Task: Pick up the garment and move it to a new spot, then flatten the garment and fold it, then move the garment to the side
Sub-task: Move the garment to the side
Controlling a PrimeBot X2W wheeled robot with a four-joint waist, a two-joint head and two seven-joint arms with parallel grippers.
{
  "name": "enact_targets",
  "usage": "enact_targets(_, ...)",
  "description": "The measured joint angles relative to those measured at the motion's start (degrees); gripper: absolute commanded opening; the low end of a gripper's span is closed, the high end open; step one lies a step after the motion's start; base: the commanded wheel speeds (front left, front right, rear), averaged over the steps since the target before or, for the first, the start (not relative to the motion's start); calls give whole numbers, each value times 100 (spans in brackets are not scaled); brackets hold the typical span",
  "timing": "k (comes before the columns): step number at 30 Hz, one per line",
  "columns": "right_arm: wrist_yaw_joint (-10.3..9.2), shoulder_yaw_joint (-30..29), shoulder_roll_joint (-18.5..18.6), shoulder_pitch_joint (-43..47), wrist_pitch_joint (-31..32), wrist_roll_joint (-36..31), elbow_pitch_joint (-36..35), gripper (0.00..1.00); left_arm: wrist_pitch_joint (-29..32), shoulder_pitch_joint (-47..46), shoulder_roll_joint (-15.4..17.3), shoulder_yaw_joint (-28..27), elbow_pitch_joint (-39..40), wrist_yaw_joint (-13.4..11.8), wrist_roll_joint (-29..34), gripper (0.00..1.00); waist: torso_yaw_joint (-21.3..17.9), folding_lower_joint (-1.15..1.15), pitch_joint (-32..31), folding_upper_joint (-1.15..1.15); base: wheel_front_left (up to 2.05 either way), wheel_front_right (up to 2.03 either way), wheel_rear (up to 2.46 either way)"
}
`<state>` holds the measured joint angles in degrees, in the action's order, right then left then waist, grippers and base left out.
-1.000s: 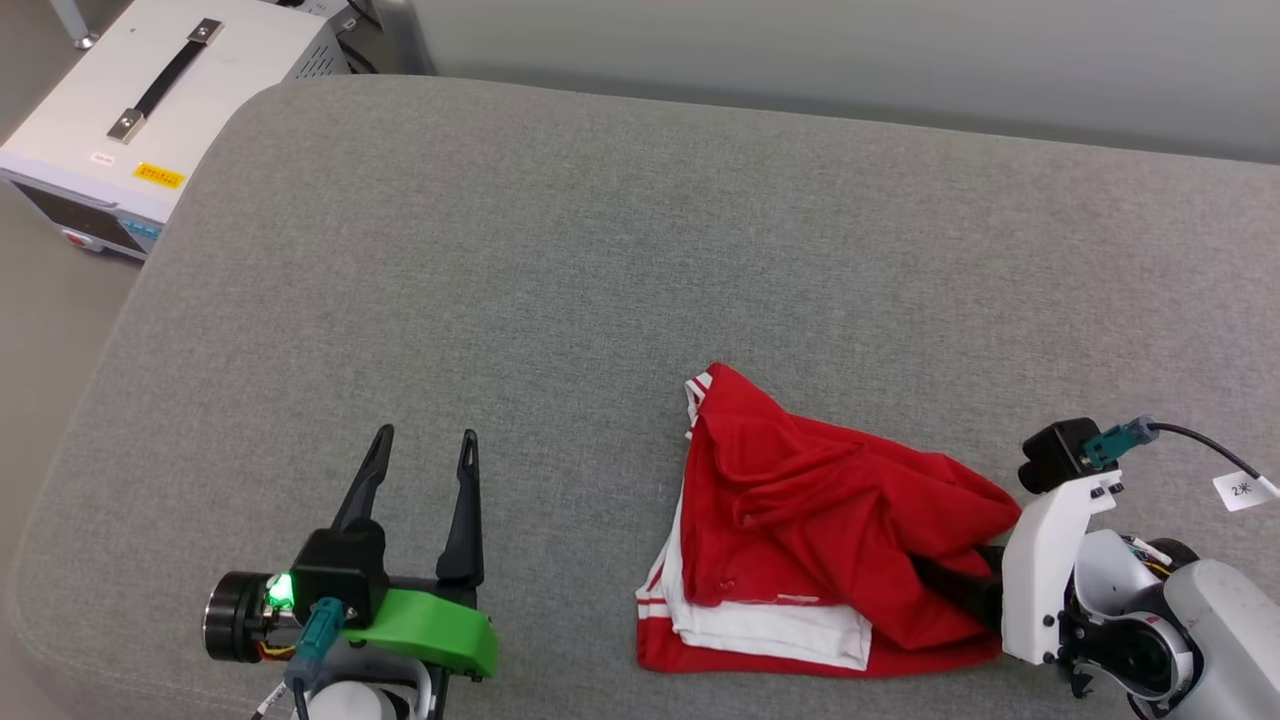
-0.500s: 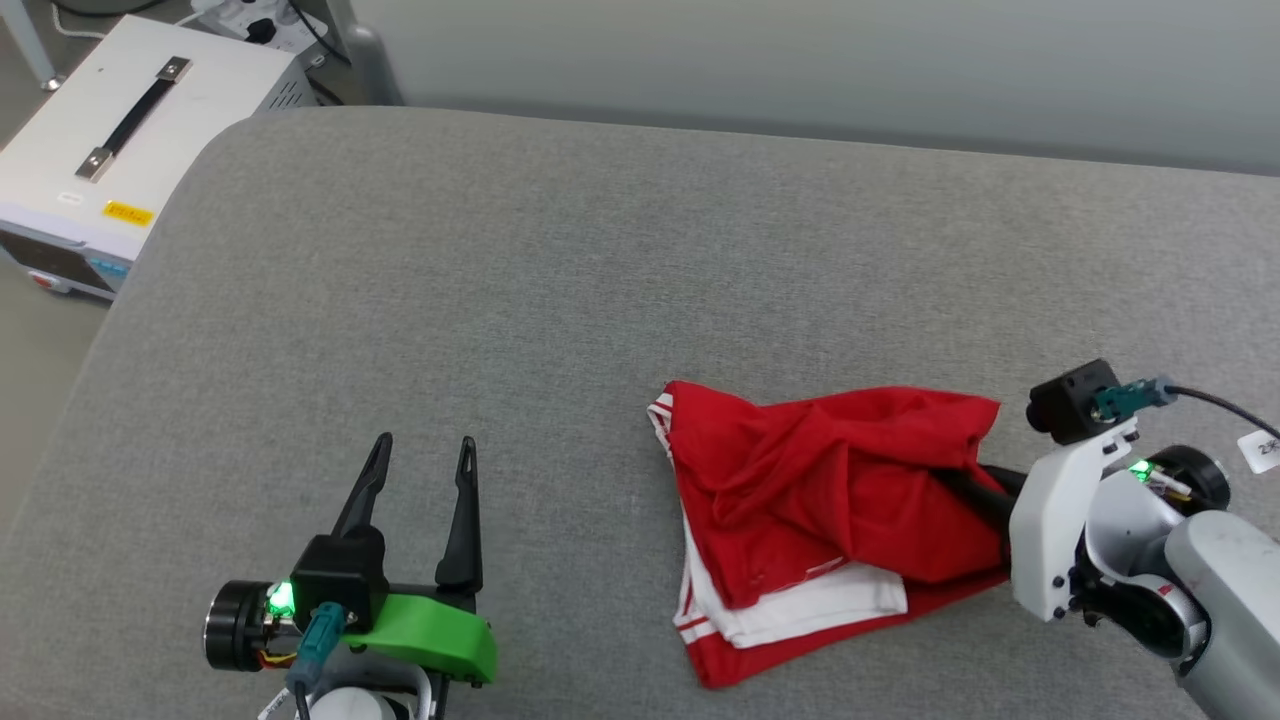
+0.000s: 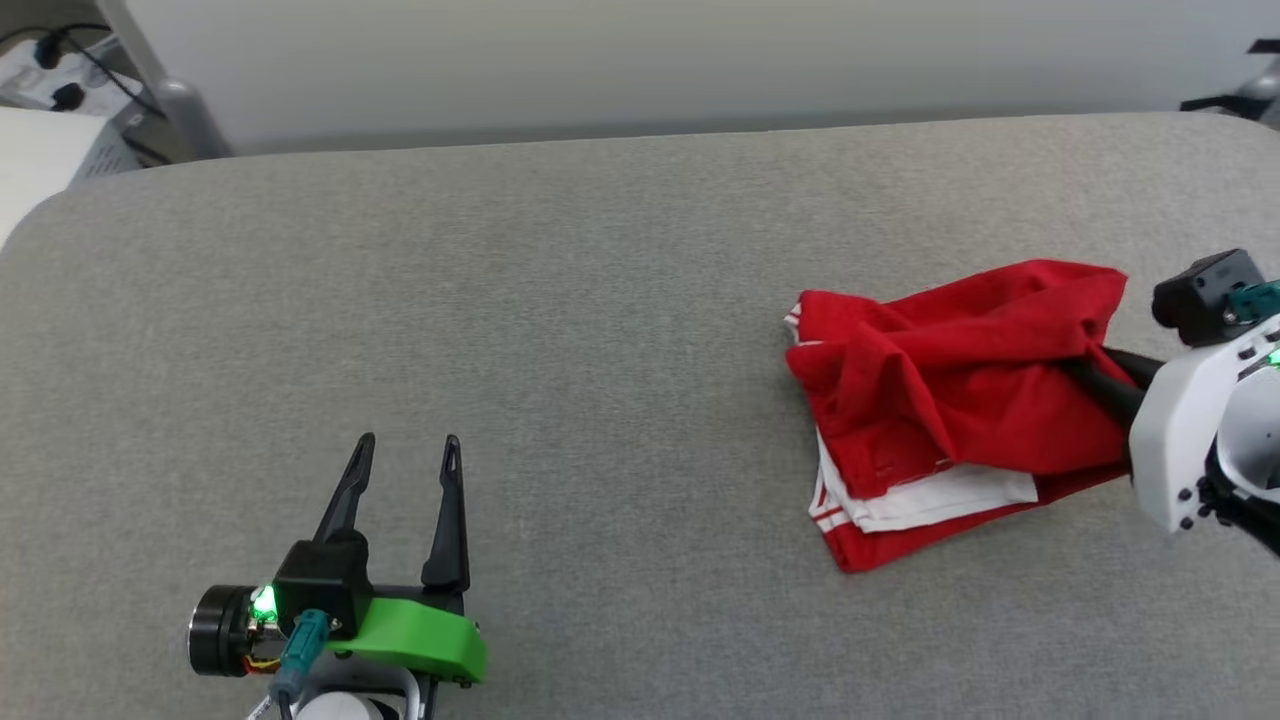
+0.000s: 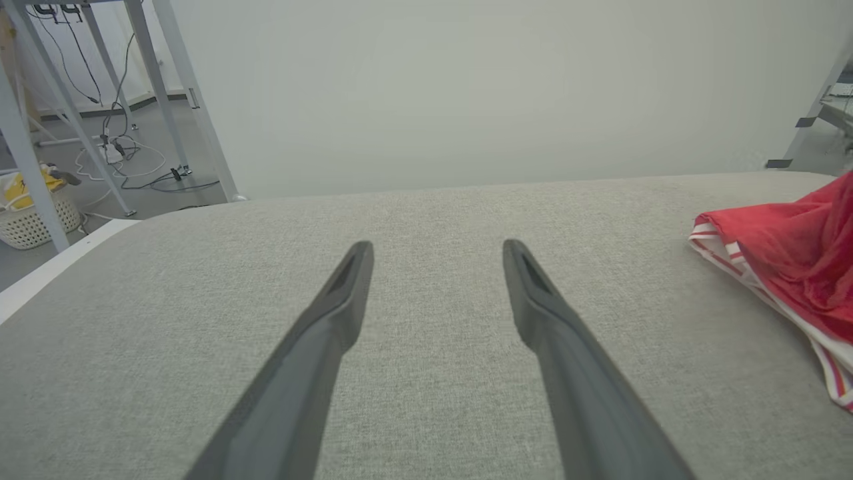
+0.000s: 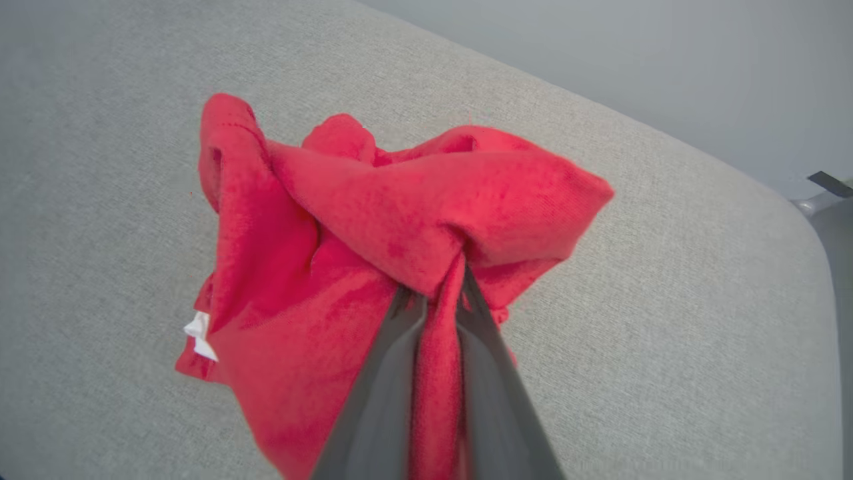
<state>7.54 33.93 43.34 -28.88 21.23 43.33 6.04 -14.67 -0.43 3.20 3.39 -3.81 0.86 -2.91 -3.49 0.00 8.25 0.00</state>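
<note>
The garment [image 3: 960,380] sits folded on the right part of the grey cushion [image 3: 560,300], with red cloth heaped over a white sleeve and one fold drawn up. The right gripper [image 5: 436,297] has its fingers closed on that red fold. The left gripper [image 3: 408,440] is well apart from it, fingers spread and empty. As I judge it, the folded garment is being moved to the side. Only setting it down there is left to do.
</note>
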Motion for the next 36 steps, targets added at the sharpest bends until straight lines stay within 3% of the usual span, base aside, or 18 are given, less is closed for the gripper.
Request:
enact_targets(7,0,-442,353,-187,158,-9,286,0,0,-236,48,-15,170,47,97,100,-447,0,343,0,0,0,0)
enact_targets(17,0,-1050,959,-884,193,-274,1502,0,1,-777,178,13,531,143,156,100,-578,1,1234,0,0,0,0)
enact_targets(28,0,-1645,1033,-1683,-21,-613,2840,0,0,-1106,235,33,790,148,191,100,-471,1,2085,0,0,0,0)
enact_targets(36,0,-1783,914,-1941,-278,-893,3404,0,1,-1144,249,32,798,143,191,100,-339,1,2260,0,0,0,0)
